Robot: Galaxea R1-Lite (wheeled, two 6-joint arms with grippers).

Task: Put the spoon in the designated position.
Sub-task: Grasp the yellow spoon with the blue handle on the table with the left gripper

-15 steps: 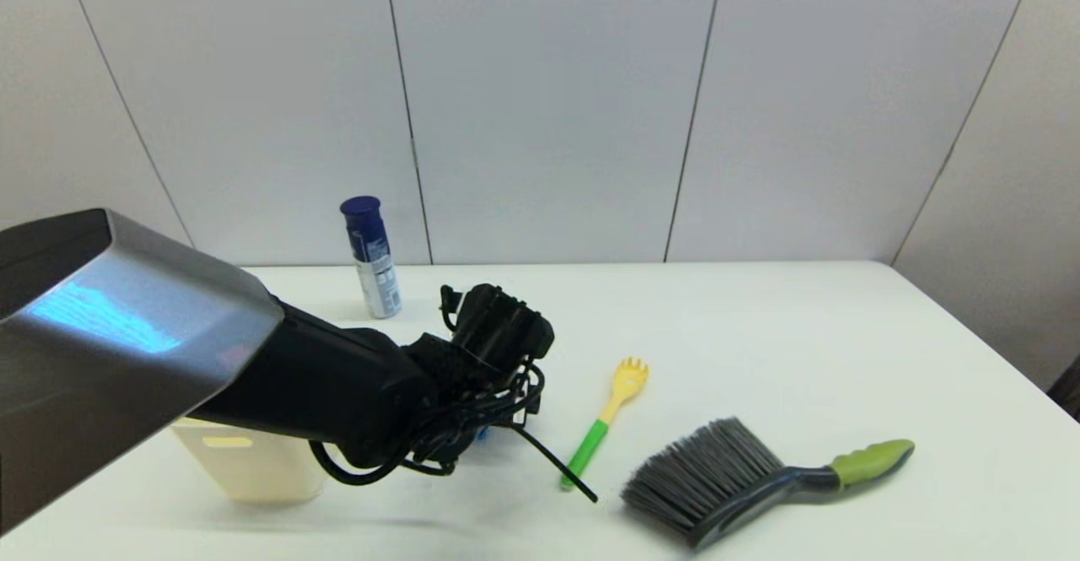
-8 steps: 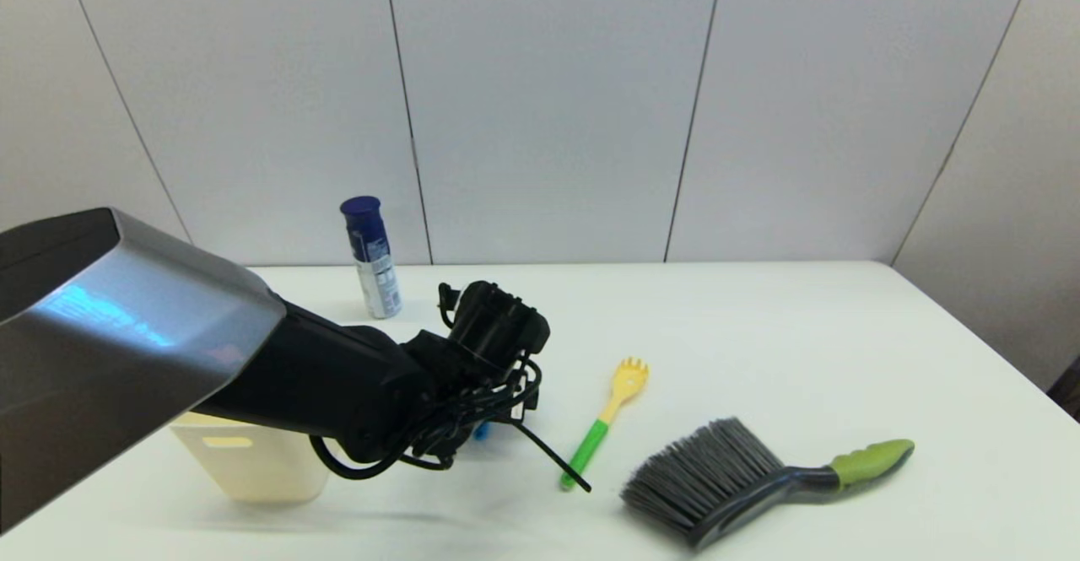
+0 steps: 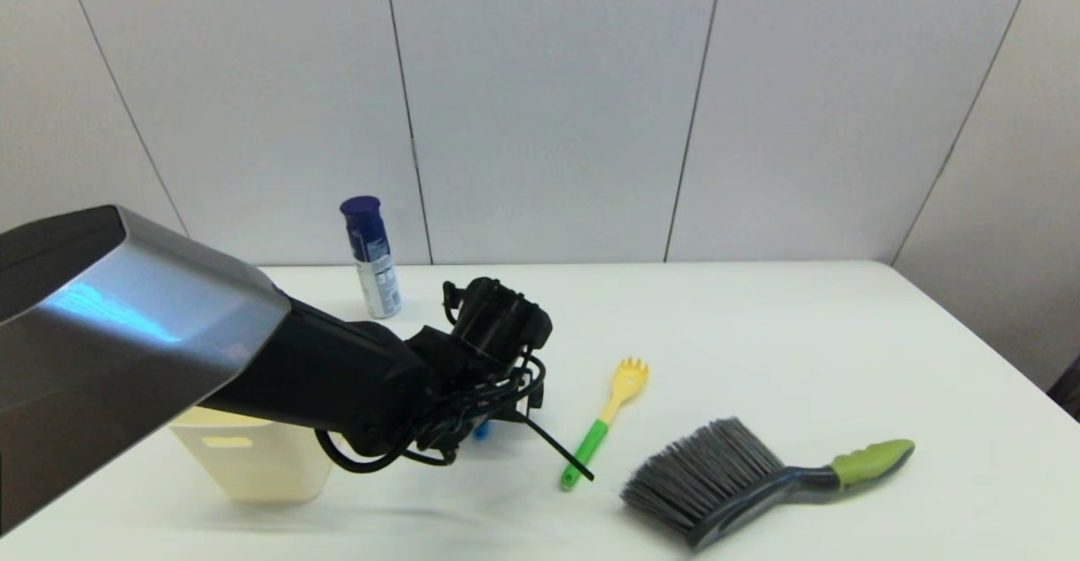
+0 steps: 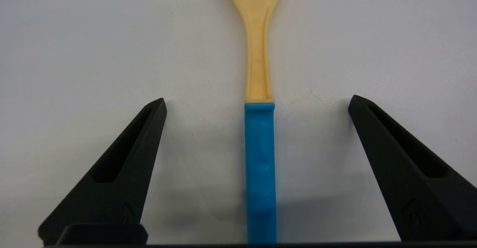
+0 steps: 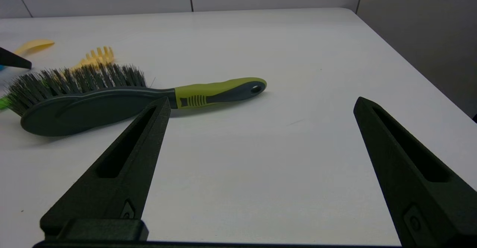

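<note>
Two arms are in play, though only one is over the action. Starting at the left of the table (image 3: 759, 325), a cream bin (image 3: 253, 464) sits at the near edge, half hidden under the left arm (image 3: 321, 384). Behind it, by the wall, a blue-capped can (image 3: 372, 259) stands upright. The left arm reaches across from the left, and its gripper (image 4: 257, 104) hangs low over the spoon (image 4: 259, 143), fingers (image 4: 123, 173) spread wide apart, one on each side of the handle and touching neither side of it. The wrist view shows the spoon lying flat on the white top, blue handle nearest the camera, pale yellow neck and head running away from it, dead centre in the gap. From the head view only a sliver of blue (image 3: 481, 431) peeks out below the wrist cables. Just to the right lies the fork (image 3: 603, 422), yellow prongs toward the wall, green handle toward the near edge, a black finger of the left gripper crossing its lower tip. Further right rests the brush (image 3: 742, 481), grey bristles pointing left, green handle pointing right. On the far right, the right gripper (image 5: 261, 106) sits off the head view, hovering above bare table near the brush (image 5: 111, 99), its fingers (image 5: 123, 166) wide open and holding nothing.
</note>
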